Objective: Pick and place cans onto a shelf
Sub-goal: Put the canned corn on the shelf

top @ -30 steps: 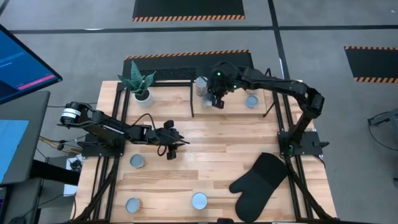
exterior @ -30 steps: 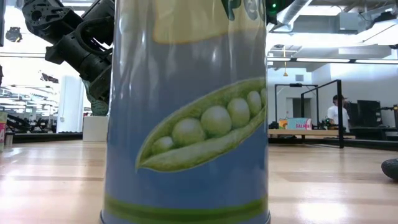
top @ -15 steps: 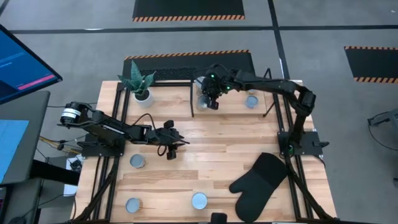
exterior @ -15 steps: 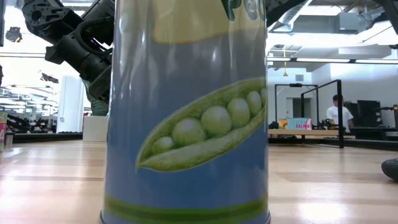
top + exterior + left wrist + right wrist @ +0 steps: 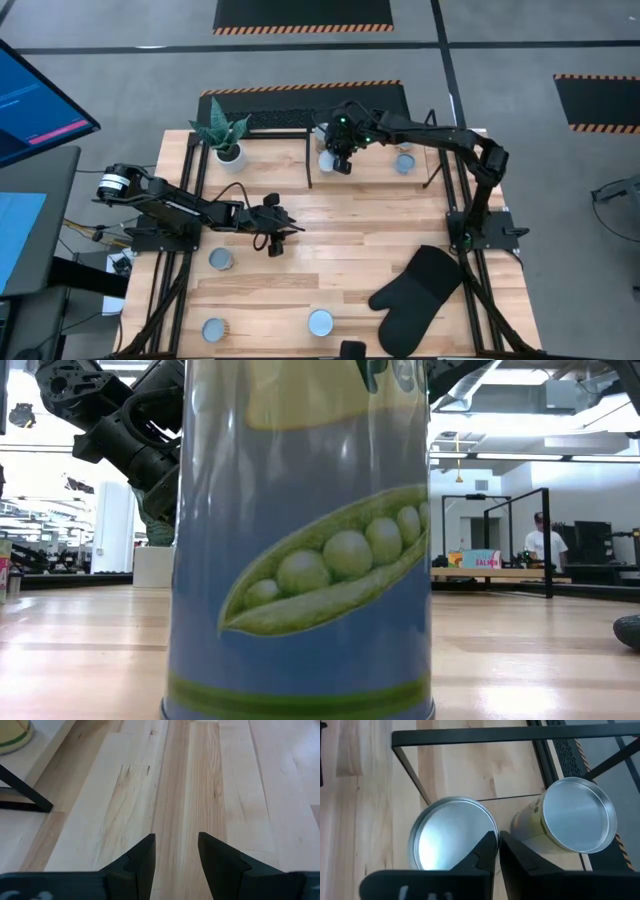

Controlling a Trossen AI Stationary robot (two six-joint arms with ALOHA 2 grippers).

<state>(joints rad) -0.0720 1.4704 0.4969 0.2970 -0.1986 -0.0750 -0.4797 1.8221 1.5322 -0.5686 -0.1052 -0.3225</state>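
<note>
Nearby, plant pot (image 5: 229,153), oven mitt (image 5: 413,291), cans (image 5: 320,322)

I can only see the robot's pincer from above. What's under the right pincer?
Under the right pincer stands a can with a shiny round top, inside the shelf. A second can stands beside it. The fingers cover part of the first can's rim, so any grip stays hidden.

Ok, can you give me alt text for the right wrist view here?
Looking down past the right gripper, its jaws nearly together over the rim of a silver-topped can on the shelf. A second can with a yellowish side stands close beside it, near the black mesh back.
</note>
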